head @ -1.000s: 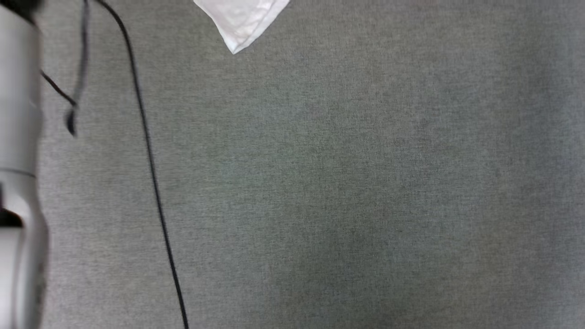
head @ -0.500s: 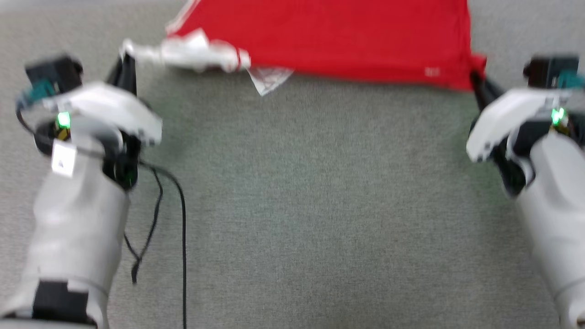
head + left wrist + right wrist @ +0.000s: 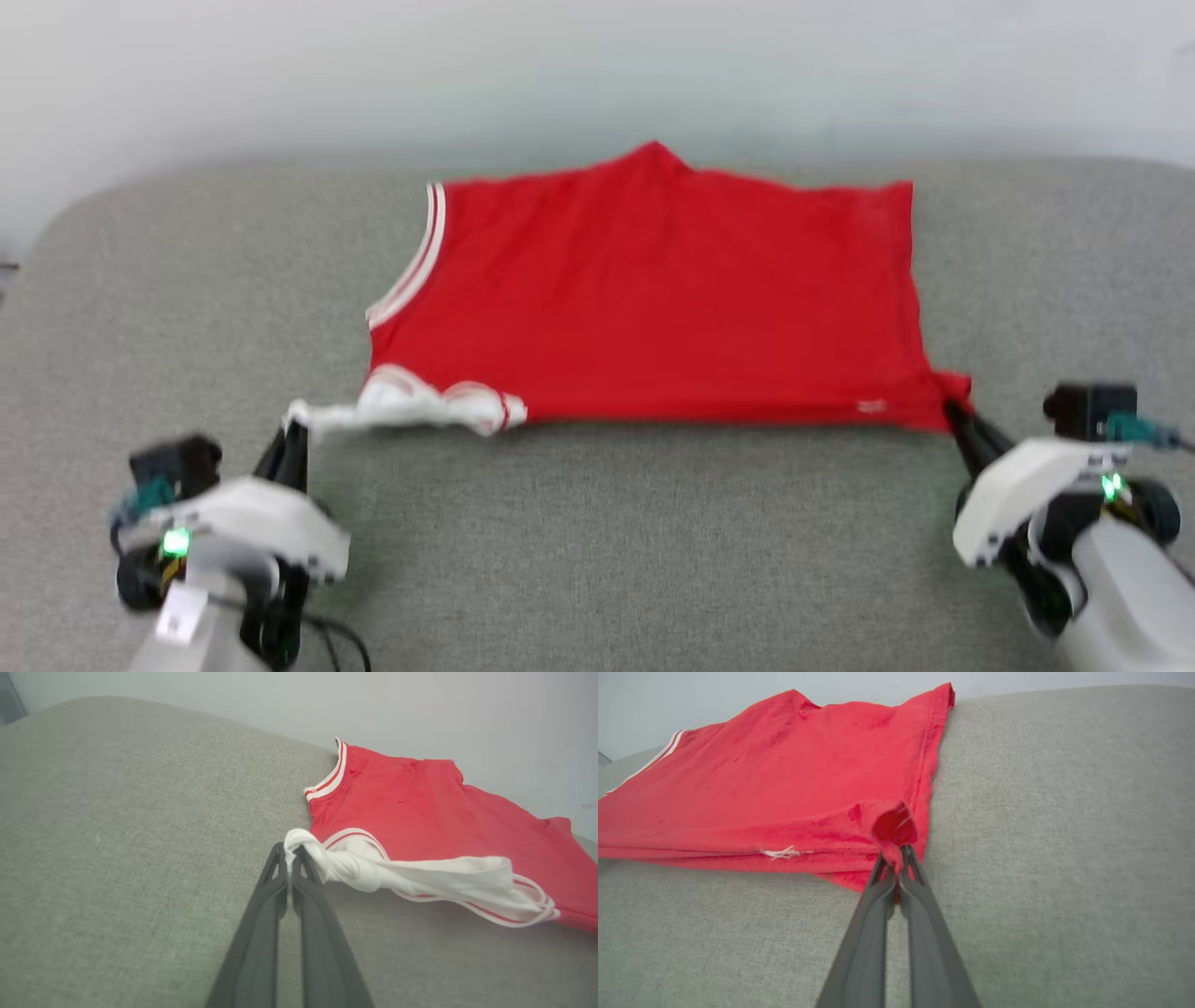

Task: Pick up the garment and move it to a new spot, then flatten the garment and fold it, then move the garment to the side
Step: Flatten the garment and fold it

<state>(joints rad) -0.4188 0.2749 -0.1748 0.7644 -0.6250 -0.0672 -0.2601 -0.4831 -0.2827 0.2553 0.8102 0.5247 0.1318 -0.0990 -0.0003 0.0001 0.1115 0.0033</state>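
Head view: we are seeing a grey fabric surface under a pale wall, with a red jersey stretched between our two grippers. Our left gripper is clamping its white sleeve; our right gripper is clamping its red hem corner.

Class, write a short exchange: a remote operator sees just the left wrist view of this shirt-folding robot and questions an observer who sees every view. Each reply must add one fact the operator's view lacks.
Operator: My left hand is shut on the white sleeve. What about the other arm?
Observer: The right hand is shut on a red corner of the garment.
Operator: Does the edge beyond that corner lie flat?
Observer: No, it rises off the grey cushion; its far end stands up in front of the wall.
Operator: Any marks near that corner?
Observer: A small white mark sits on the near edge, a little way along from the hand.
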